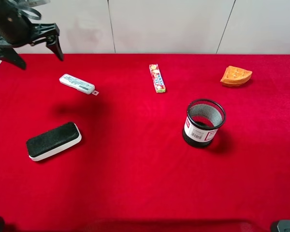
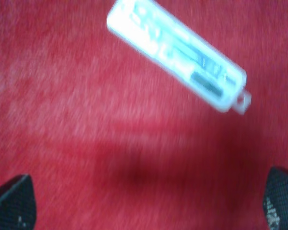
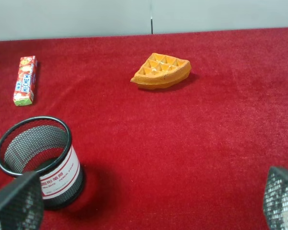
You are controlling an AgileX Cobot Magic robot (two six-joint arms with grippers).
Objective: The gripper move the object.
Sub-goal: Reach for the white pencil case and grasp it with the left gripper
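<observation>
Hovering, exterior high view: the left pincer (image 1: 41, 62) hangs above the far left corner of the red desk (image 1: 135, 174), with its prongs spread wide and nothing between them.
Object, exterior high view: the slim white bar (image 1: 77, 83) with teal print lies flat on the desk near the pincer and untouched by it. Its tiny tab is on the end toward the desk's middle.
Others, exterior high view: a black-topped eraser (image 1: 53, 140) lies nearer the front edge. The candy stick (image 1: 157, 78), mesh cup (image 1: 204, 122) and waffle (image 1: 236, 76) sit further right, well apart from the bar.
Left wrist view: the bar (image 2: 175, 55) is blurred and lies aslant on the cloth, clear of the left pincer (image 2: 146, 201), whose tips stand apart.
Right wrist view: the right pincer (image 3: 149, 201) is apart and holds nothing. The mesh cup (image 3: 38, 160) stands near one tip, with the candy stick (image 3: 25, 80) and waffle (image 3: 162, 71) beyond.
</observation>
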